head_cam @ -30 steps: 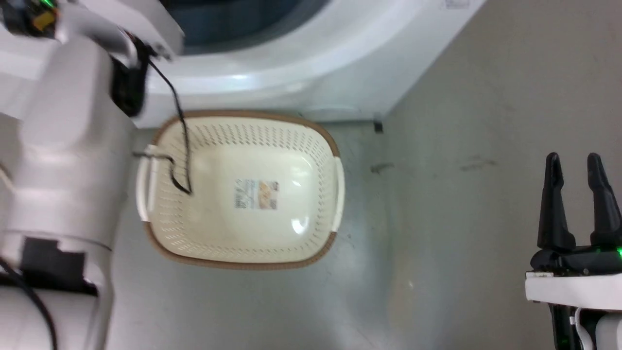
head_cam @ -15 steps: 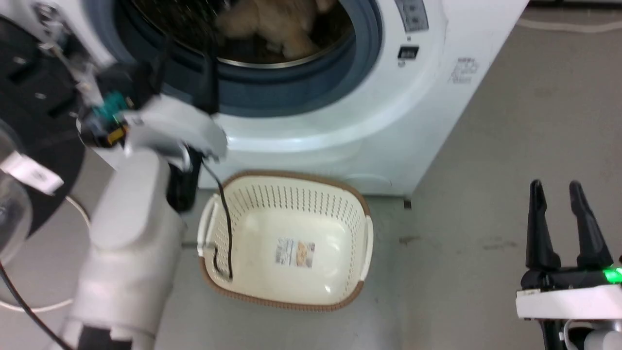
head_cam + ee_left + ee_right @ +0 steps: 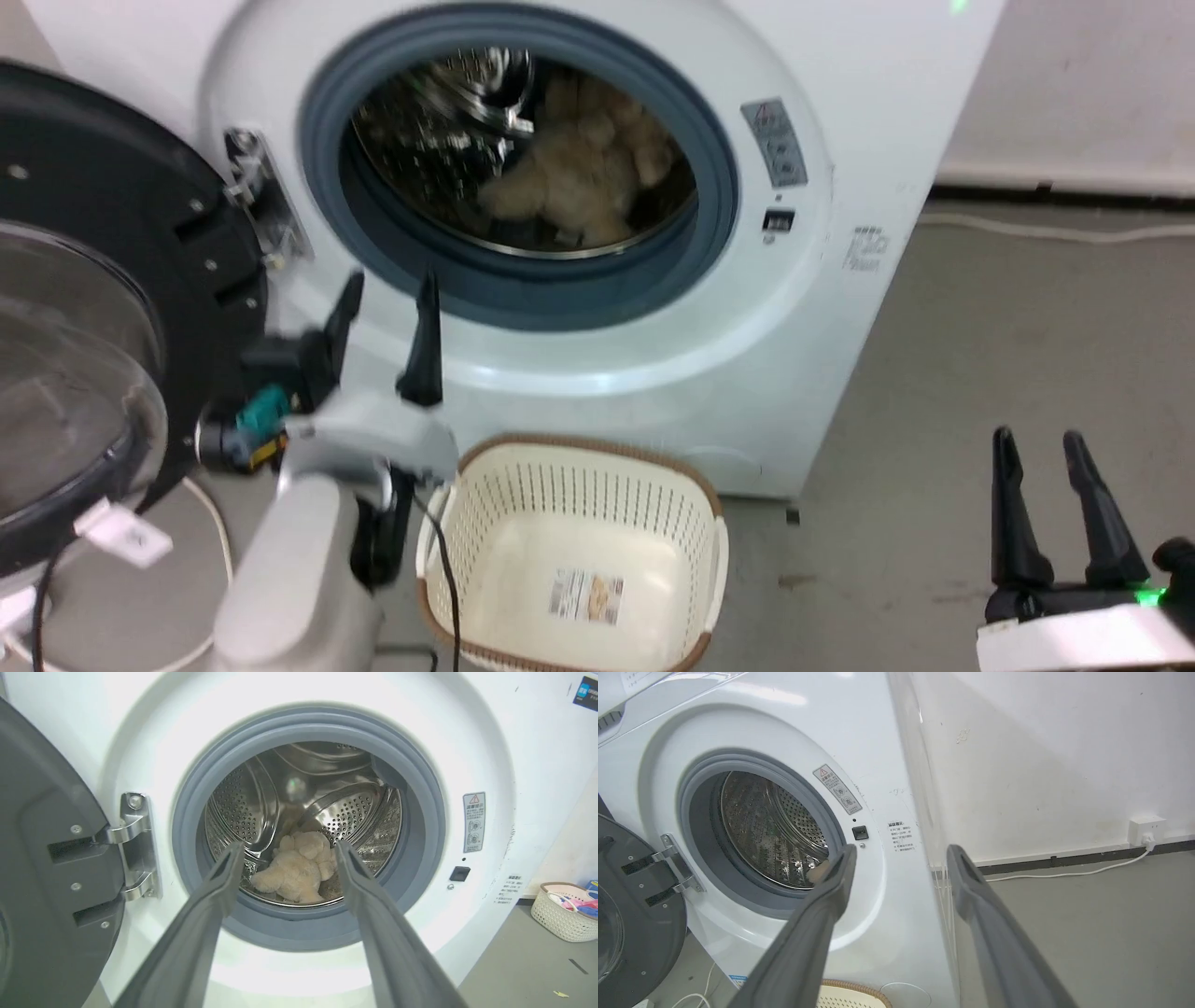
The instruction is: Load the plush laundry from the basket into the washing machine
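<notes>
My left fingers (image 3: 425, 336) stand wide apart and hold nothing, aimed at the mouth of the washing machine (image 3: 607, 373). I judge the loading done, since the teddy bear (image 3: 579, 187) lies inside the steel drum (image 3: 439, 140) and the laundry basket (image 3: 560, 495) on the floor (image 3: 934, 373) at the machine's foot holds nothing but its label (image 3: 585, 597). My right fingers (image 3: 1013, 509), spread and empty too, hang idle well off to the side. The left wrist view shows the bear sharply, low in the drum and clear of the grey door ring (image 3: 299, 933), where the head view blurs it; the head view adds the bare basket.
</notes>
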{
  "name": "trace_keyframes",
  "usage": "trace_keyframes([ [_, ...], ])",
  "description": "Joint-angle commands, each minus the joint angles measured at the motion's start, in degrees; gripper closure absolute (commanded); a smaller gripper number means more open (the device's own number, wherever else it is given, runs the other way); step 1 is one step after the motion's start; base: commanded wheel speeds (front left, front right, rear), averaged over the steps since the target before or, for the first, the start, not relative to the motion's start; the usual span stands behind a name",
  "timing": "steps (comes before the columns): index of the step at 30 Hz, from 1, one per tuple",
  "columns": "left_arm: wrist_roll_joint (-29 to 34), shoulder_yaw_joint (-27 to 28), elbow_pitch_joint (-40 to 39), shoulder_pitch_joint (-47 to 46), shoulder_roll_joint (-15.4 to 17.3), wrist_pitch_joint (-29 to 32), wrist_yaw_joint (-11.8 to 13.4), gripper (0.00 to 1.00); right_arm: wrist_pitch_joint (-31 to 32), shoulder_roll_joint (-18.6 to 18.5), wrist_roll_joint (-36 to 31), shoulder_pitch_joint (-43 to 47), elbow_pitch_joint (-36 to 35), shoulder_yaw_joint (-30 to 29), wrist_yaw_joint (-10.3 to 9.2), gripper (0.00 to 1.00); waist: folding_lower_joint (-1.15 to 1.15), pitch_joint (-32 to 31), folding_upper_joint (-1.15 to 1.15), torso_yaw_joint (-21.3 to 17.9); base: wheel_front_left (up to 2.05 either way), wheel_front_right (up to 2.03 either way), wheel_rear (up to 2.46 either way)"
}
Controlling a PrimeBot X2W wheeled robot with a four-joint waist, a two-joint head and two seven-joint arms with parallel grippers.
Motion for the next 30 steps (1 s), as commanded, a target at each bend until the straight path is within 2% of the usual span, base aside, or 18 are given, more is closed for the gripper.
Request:
trace_keyframes([
  [1, 0.31, 0.28, -0.87, 2.21, -0.23, -0.3, 0.37, 0.0, -0.24, -0.03, 0.34, 1.19, 0.37, 0.19, -0.04, 0.0, 0.01, -2.5, 0.0, -0.01, 0.0, 0.0, 0.0],
  [10, -0.48, 0.41, -5.91, 12.0, 0.73, 0.86, 1.46, 0.0, -0.24, -0.03, 0.2, 4.1, 0.25, 0.08, -0.04, 0.0, 0.01, -4.6, 0.0, 0.07, 0.0, 0.0, 0.0],
  [30, 0.56, -1.27, -14.45, 26.14, 3.91, 3.89, 3.83, 0.0, -0.24, -0.03, -3.15, 7.43, 2.06, 1.14, -0.04, 0.0, 0.01, -5.71, 0.0, 1.05, 0.0, 0.0, 0.0],
])
